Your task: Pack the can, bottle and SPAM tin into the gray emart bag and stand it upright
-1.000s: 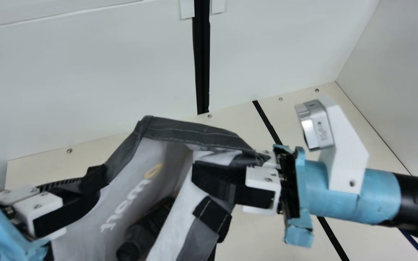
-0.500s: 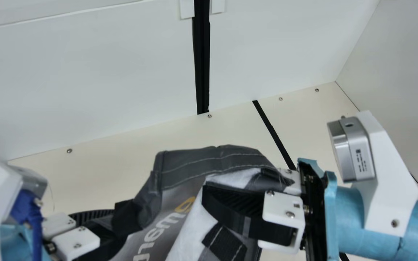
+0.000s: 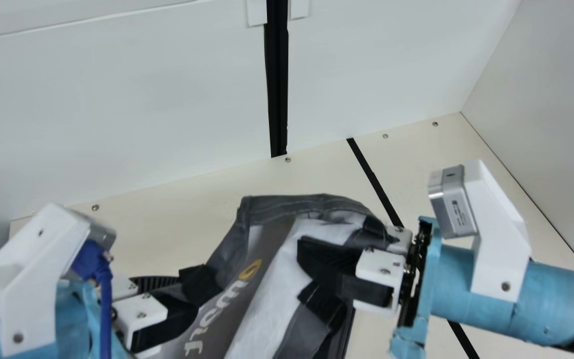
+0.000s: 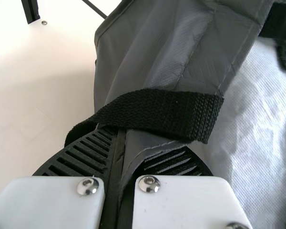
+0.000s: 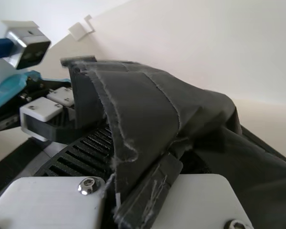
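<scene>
Gray bag (image 3: 267,294) shifted rightward, left jaws clamped on its rim, right jaws likewise

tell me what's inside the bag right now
In the bag, a gray wall with yellow and white print shows. Anything deeper is covered by the white side, so I can't tell its contents.

The right gripper (image 3: 319,244) has its two black, ribbed, curved fingers (image 5: 83,155) closed on the gray emart bag (image 5: 143,100), whose dark, stitched fabric is folded and creased between them, with loose threads along one frayed edge. White plastic blocks with silver screws (image 5: 88,185) sit at the fingers' bases. Farther off, the left gripper (image 3: 187,288), black with white blocks, is at the bag's fabric, beneath a boxy silver wrist camera (image 5: 29,46) with a blue cable (image 5: 1,48).
</scene>
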Motion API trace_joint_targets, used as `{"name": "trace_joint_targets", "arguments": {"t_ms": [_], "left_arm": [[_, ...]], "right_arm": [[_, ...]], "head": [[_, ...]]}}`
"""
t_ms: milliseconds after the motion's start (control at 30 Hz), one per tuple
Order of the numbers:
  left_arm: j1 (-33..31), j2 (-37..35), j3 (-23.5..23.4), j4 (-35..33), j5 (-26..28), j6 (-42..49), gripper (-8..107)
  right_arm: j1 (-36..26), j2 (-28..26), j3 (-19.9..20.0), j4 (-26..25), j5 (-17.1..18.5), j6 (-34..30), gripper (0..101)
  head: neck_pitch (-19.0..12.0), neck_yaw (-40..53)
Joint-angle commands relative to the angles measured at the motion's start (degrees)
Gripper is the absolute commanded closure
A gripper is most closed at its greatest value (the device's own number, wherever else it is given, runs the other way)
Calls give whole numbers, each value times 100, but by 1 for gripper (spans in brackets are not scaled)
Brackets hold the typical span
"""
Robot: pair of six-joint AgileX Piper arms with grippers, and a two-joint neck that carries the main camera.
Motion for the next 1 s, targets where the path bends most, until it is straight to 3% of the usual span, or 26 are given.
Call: {"name": "trace_joint_targets", "arguments": {"t_ms": [0,367,967], "left_arm": [[36,155,-145,-37,-1,132,107],[137,1026,-1091,-252,-1,479,107],[5,2579,-3084,-390,-1,471,107]], "right_arm": [[-41,93,45,-38,63,-211,101],[-375,781,97,13,63,-1252,101],[-1030,2295,-580,-73,63,-2386,101]], "head": [[-130,-5],[-130,-5],[-130,-5]]}}
